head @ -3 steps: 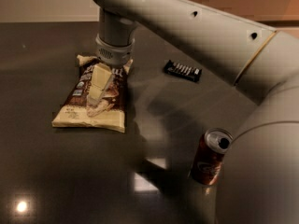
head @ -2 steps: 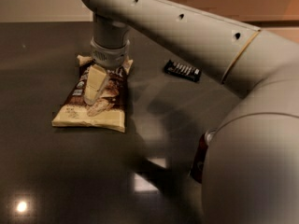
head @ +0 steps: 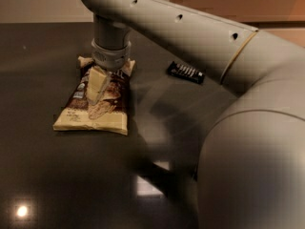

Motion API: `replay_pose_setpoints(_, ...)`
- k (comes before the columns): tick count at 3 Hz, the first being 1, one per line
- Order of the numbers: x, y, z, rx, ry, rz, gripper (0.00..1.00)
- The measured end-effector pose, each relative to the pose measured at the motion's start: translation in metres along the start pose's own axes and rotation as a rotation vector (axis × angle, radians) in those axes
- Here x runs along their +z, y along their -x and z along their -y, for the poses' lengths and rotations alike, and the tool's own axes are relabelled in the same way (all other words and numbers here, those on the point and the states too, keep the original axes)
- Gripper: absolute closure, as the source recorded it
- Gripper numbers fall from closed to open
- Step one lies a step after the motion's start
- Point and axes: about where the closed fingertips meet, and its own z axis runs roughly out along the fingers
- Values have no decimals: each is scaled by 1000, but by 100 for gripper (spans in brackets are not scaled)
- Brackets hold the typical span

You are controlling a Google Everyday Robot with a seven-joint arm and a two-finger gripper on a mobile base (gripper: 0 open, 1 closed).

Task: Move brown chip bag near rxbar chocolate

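Up front, the robot's arm (head: 252, 175) fills the lower right corner, a broad pale grey shell that hides the tabletop behind it. Left of that shell, the dark glossy table (head: 47, 175) shows a small round glint of light (head: 21, 210) near the bottom edge and a brighter square reflection (head: 148, 185) close to the arm's shadow.

Further in lies the brown chip bag (head: 95, 111), flat on the table, with its cream near edge toward the camera and its dark front facing up. The gripper (head: 96, 92) is right above the bag's middle, pointing straight down from a ribbed grey wrist (head: 110, 56), and its cream tip seems to meet the bag's front. Whether the jaws are wide, narrow or closed on the bag cannot be told from this angle. The bag's far cream corners stick out on either side of the wrist.

Beyond the bag and off to its right, well apart from it, the rxbar chocolate (head: 186, 72) lies flat and slightly askew, partly under the long upper arm link that sweeps from the wrist toward the right edge. Behind the bag, the table ends at a pale wall (head: 38, 4).
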Motion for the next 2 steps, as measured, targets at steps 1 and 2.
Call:
replay_pose_setpoints(1,-4,0,-1,9,14,15,41)
replay_pose_setpoints(2,-8,-1,-3,11,26,30,65)
